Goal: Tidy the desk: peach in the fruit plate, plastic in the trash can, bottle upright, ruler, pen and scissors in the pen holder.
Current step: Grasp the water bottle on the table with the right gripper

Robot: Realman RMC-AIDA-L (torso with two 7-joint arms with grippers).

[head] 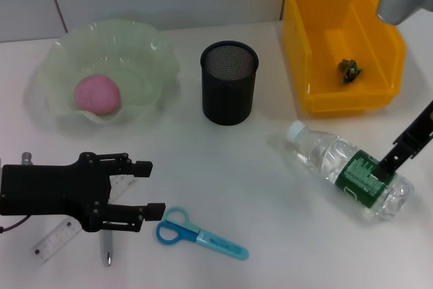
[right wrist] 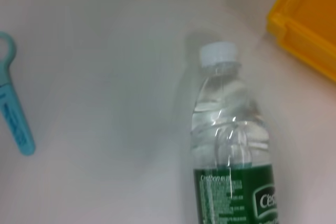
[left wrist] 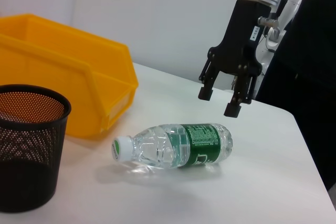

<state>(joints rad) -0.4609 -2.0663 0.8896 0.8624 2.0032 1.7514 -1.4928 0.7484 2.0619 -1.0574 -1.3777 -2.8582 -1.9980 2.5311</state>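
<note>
Left to right across the counter [head: 223, 167]. Peach [head: 97, 94] already in the fruit plate [head: 145, 49], far left. Nearer, left gripper [head: 150, 186] with jaws spread and empty, low over the ruler [head: 54, 238] and pen [head: 107, 248], scissors [head: 201, 234] just beside. Mesh pen holder [head: 229, 82] at centre, nothing visible inside. Yellow trash can [head: 342, 42] at the right, a small crumpled scrap in it. In front, bottle [left wrist: 173, 146] on its side, cap toward the holder.

Right gripper [left wrist: 219, 100] poised above the green label, jaws parted, not touching. Best to descend square across the label, close firmly, then swing the cap upward and set the base flat.

White, smooth counter; pale wall behind.
</note>
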